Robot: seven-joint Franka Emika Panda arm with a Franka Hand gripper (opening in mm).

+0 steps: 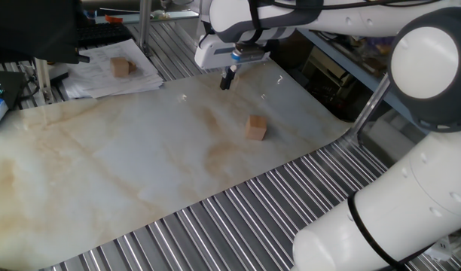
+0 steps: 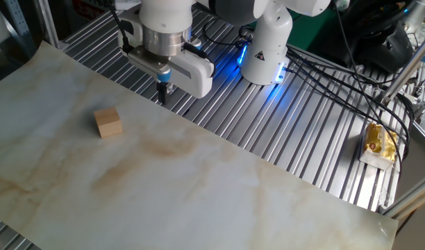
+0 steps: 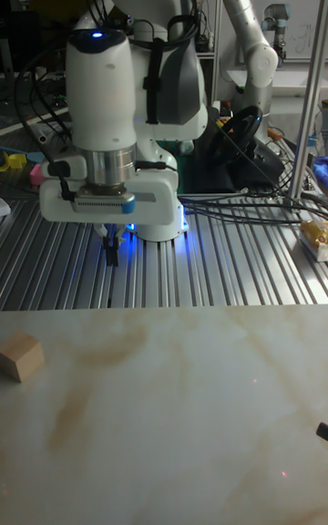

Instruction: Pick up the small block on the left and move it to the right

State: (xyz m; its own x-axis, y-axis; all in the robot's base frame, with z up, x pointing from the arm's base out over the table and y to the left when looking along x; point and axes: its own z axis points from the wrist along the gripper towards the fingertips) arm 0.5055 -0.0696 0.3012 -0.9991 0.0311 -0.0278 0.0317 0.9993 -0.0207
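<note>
On the marbled sheet point(image 1: 125, 165) that covers your worktop sits the small block point(image 1: 256, 127); it is a pale wooden cube, flat on the sheet, with bare sheet all around it; in the other fixed view you see it near the left side point(image 2: 108, 122), and in the tall view it sits at the left edge point(image 3: 20, 357). Your hand point(image 1: 227, 79) hangs in the air near the far edge of the sheet, pointing down, well apart from the block; its two dark fingers point(image 2: 163, 92) sit close together with nothing between them, so it looks closed and holds nothing; in the tall view you see it point(image 3: 111, 252) over the ribbed metal top point(image 3: 228, 270), with a blue light glowing behind it. Off the sheet, on a pile of papers point(image 1: 110, 75), rests a second, darker block point(image 1: 122, 67); it is far from the hand too.
</note>
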